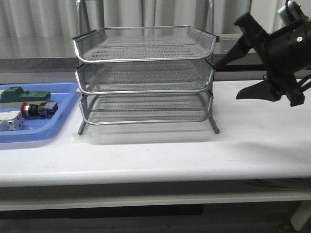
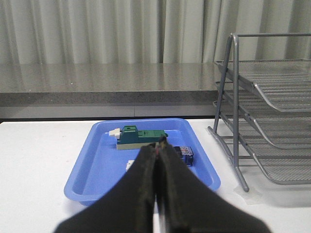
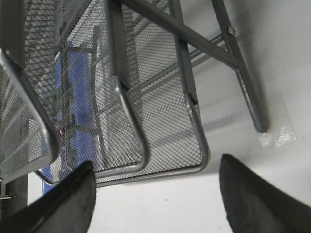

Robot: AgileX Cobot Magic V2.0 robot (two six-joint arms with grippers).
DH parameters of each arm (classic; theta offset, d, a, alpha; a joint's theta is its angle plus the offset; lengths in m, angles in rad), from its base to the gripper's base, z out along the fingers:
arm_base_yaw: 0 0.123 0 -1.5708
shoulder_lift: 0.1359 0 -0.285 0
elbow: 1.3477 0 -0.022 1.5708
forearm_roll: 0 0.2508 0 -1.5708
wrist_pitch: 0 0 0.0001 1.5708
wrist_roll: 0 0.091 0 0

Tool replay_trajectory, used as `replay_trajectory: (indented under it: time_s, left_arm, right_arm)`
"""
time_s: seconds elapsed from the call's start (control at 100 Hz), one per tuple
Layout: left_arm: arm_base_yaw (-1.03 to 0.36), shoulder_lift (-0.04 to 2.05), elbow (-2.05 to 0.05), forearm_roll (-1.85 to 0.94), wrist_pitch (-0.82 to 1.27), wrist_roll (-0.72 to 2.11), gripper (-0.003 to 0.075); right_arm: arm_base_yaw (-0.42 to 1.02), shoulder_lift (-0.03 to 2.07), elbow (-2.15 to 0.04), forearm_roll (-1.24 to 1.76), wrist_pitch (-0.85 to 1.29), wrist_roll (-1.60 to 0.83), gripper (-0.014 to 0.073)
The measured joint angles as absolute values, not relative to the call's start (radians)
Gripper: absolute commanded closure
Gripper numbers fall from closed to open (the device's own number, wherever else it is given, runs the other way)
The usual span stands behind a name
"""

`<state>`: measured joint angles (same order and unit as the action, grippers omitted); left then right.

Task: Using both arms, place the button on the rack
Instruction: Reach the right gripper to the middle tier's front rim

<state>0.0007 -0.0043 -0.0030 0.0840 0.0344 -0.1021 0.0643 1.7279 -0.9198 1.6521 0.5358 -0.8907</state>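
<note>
My left claw (image 2: 158, 194) is pressed closed, the button (image 2: 184, 156) lying in the blue tray (image 2: 87, 174) just beyond it. My right claw (image 3: 155, 194) gapes wide beside the rack (image 1: 146, 73).

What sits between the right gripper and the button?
In the front view, the rack stands between the open right gripper and the button, which lies in the blue tray.

Front view: blue tray (image 1: 36, 130) cut by the frame's left edge; right tool (image 1: 243, 58) cut at the right edge. Left wrist view: button (image 2: 184, 155) mostly hidden behind the closed left tool (image 2: 158, 145), red head unseen. Right wrist view: tray contents blurred through rack (image 3: 160, 111) mesh.
</note>
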Motion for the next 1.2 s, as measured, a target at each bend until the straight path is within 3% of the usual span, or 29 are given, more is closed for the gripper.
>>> replay_trajectory:
  time_s: [0.61, 1.2]
  left_arm:
    - [0.001, -0.004, -0.003, 0.084, 0.034, -0.102, 0.0741]
    - [0.001, -0.004, -0.003, 0.084, 0.034, -0.102, 0.0741]
  right_arm:
    - [0.126, 1.886, -1.058, 1.687, 0.551, -0.892, 0.0063]
    - [0.141, 1.907, -1.074, 1.708, 0.555, -0.893, 0.0533]
